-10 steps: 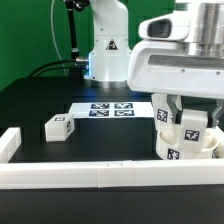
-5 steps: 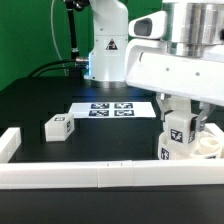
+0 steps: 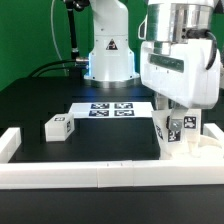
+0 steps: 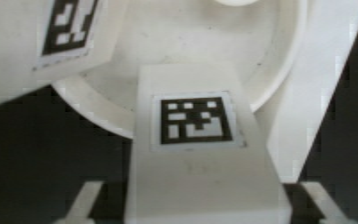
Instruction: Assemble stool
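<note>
At the exterior view's right, the end effector (image 3: 178, 124) clasps a tagged leg (image 4: 194, 122) upright at the seat (image 3: 207, 152).

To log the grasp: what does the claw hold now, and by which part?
The claw holds one stool leg, its fingers pressing two opposite sides near the leg's upper end.
</note>
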{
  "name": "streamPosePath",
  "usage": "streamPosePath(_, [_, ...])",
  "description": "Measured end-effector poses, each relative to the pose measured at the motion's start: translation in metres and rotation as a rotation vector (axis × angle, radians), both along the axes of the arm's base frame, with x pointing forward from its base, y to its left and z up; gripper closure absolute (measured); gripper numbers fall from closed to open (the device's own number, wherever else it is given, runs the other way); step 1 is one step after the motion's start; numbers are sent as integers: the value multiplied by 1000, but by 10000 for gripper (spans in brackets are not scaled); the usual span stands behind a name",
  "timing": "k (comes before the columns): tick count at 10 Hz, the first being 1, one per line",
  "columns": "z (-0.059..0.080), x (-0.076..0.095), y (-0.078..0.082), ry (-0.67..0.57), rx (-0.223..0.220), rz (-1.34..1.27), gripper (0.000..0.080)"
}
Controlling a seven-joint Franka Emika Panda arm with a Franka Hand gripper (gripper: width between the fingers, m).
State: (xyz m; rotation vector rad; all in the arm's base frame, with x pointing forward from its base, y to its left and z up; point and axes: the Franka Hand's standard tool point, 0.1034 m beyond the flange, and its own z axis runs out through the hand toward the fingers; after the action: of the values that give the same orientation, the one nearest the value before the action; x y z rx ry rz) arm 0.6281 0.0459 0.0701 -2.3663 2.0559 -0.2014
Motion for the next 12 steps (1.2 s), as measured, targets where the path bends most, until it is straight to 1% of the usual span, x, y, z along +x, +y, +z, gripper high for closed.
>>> streamPosePath(1, [-1,0,0,1,-1,3,354])
streamPosePath(2, [-1,-1,0,2,-1,3,228])
streamPosePath(3, [1,2,1,-12,2,16,228])
streamPosePath(4, [17,3,-1,-65,20,60,166])
streamPosePath(5, [34,-4,-11,-105,39,93,155])
streamPosePath(6, [41,-9,-23,-109,42,129,155])
streamPosePath(7, [42,-10,-26,-108,40,129,151])
streamPosePath(8, [39,-11,-22,-104,38,136,151])
streamPosePath(12, [37,-12,-22,-100,36,141,151])
